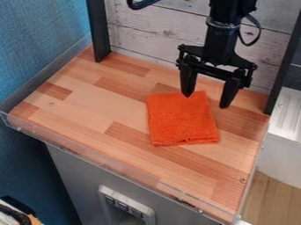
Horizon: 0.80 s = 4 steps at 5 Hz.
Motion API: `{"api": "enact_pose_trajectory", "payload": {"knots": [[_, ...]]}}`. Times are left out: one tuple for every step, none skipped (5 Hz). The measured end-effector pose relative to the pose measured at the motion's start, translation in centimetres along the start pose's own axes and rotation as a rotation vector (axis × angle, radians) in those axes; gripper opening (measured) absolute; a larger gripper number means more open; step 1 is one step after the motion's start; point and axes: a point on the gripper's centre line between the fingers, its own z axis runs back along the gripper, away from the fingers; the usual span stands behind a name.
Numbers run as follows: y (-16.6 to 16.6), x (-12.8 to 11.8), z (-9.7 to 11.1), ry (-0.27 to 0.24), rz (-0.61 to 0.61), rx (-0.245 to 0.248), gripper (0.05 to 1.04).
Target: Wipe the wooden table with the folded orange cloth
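in the camera view, a black two-finger gripper point(206, 100) hangs over the far edge of a folded orange cloth point(181, 119), its jaws spread wide with nothing between them; whether a fingertip touches the fabric cannot be told. the cloth lies flat, right of center on a wood-patterned tabletop point(88, 103), edged in front by a clear rim point(111, 165). pale weathered planks point(154, 31) stand behind, with a blue surface point(38, 39) at left.

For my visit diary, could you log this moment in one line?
pincer open | nothing held | above far edge of orange cloth | cloth flat on wooden tabletop | contact unclear
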Motion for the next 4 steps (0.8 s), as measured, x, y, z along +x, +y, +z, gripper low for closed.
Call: {"api": "enact_pose_trajectory", "payload": {"knots": [[0.0, -0.2, -0.3, 0.009, 0.021, 0.002, 0.999], [0.1, -0.3, -0.6, 0.004, 0.052, 0.002, 0.999], [0.5, 0.1, -0.6, -0.017, 0.087, 0.0, 0.999], [1.2, 0.7, -0.8, -0.047, 0.133, -0.009, 0.999]]}}
